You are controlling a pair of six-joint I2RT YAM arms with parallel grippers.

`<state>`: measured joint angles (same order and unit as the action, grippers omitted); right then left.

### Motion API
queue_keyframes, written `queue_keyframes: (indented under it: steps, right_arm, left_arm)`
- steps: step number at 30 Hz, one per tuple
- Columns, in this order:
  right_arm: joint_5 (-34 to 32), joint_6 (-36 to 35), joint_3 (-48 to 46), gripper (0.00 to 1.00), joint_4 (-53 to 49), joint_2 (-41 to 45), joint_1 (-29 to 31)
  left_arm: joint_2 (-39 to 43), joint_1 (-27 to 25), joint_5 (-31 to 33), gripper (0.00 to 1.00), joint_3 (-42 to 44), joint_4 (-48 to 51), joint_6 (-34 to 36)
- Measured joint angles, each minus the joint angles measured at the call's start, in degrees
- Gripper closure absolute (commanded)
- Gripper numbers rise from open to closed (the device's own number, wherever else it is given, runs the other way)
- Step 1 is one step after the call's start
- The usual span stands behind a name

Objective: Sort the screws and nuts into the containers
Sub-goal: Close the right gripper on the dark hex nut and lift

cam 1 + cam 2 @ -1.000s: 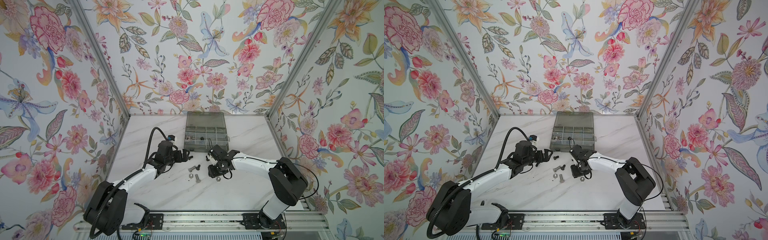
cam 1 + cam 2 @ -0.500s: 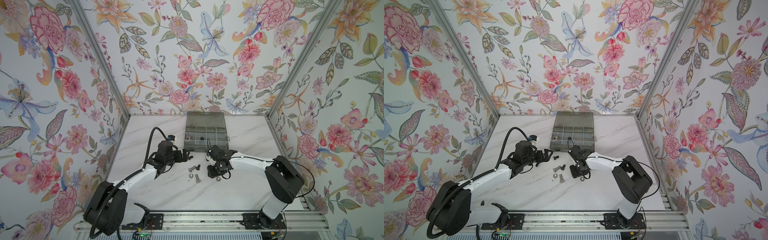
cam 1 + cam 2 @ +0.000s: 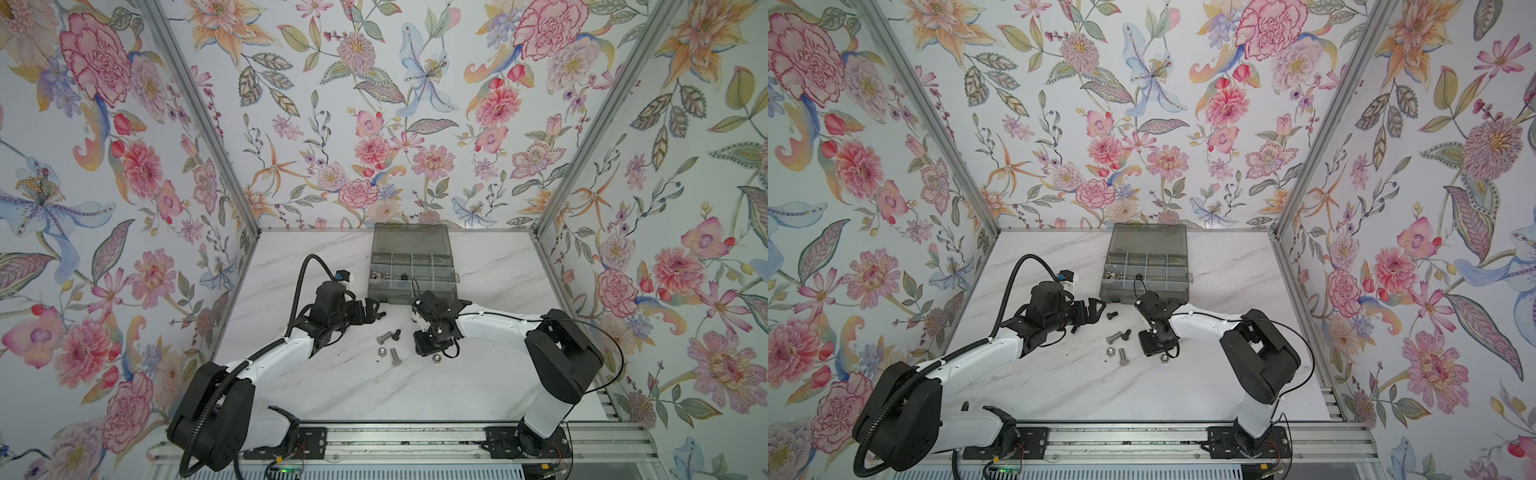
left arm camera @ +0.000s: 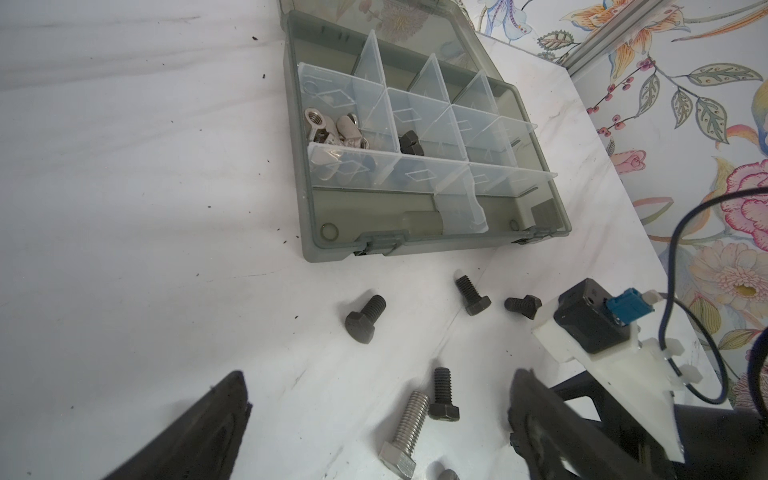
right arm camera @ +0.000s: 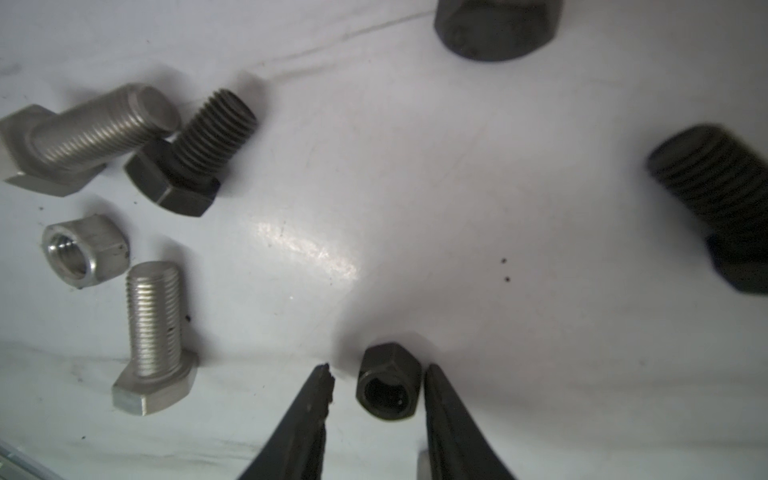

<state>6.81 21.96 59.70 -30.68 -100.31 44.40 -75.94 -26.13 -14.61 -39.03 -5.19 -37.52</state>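
Observation:
My right gripper (image 5: 378,368) points down at the table, open, with a black hex nut (image 5: 388,384) between its fingers. One finger is against the nut and a small gap shows at the other. In both top views this gripper (image 3: 426,347) (image 3: 1152,345) stands just in front of the grey organizer box (image 3: 409,297). My left gripper (image 4: 380,374) (image 3: 376,309) is wide open and empty, low over the table. Ahead of it lie loose black screws (image 4: 363,318) and a silver screw (image 4: 405,432). One of the box's containers holds silver nuts (image 4: 332,129) and a neighbouring one black nuts (image 4: 410,142).
Beside the right gripper lie two silver screws (image 5: 87,133) (image 5: 153,336), a silver nut (image 5: 83,255) and black screws (image 5: 195,153) (image 5: 715,199). A silver cap nut (image 3: 436,358) sits right by the gripper body. The box lid (image 3: 411,239) lies open toward the back wall.
The right gripper's fingers have drawn closer together around the black nut. The left arm and the loose screws have not moved.

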Motion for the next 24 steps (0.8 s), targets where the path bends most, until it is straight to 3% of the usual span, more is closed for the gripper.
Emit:
queue_keyframes:
  steps: [5,8,11,24]
  right_arm:
    - [-0.37,0.04,0.35,0.71,-0.17,-0.35,0.17]
    - [-0.5,0.39,0.59,0.84,-0.33,-0.55,0.15]
    - [-1.05,0.35,0.94,0.9,-0.39,-0.55,0.17]
    - [-1.14,-3.76,5.44,0.94,-1.33,2.56,-2.03]
  left_arm:
    - [0.0,0.0,0.0,0.0,0.0,0.0,0.0]
    - [0.0,0.0,0.0,0.01,0.0,0.0,0.0]
    - [0.0,0.0,0.0,0.01,0.0,-0.02,0.0]
    - [0.0,0.11,-0.17,0.01,0.0,-0.92,0.0]
